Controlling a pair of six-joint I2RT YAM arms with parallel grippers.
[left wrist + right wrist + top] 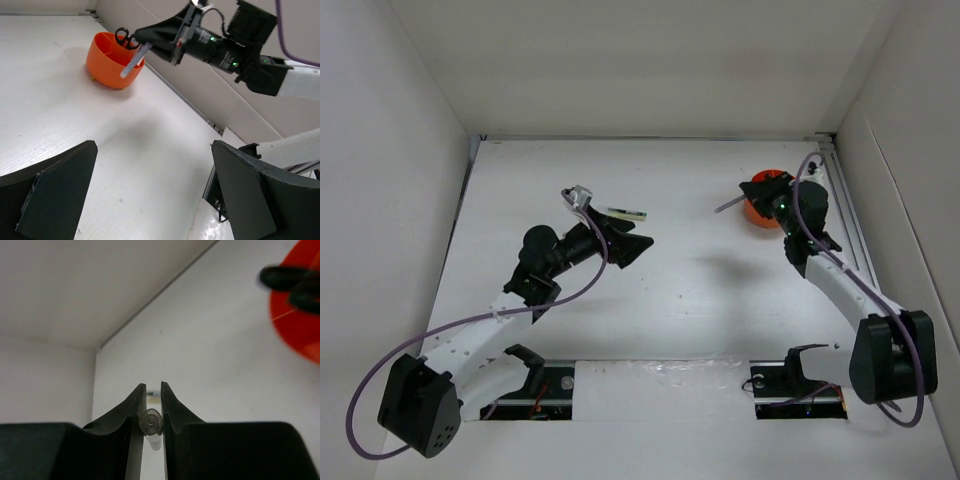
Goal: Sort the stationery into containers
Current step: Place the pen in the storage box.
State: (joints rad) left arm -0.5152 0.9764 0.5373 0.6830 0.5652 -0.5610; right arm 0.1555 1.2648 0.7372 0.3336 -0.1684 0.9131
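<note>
Right claw (pixel 153 387) pinches a slim pale-grey stick (pixel 135 61) by the round, glossy orange organiser (pixel 102 62), far right. Black-looped scissors (pixel 125 37) stand inside it. Left claw (pixel 152 150) gapes empty.

White desk (pixel 670 310), matte, faint ribbed grain. Plain white walls (pixel 640 60) rise from far, left and right edges, meeting at both far corners. Metal rail (pixel 853 225) along right edge. Two dark slots (pixel 520 408) cut at near edge. Light soft, even; faint shadow (pixel 720 268) near desk centre.
</note>
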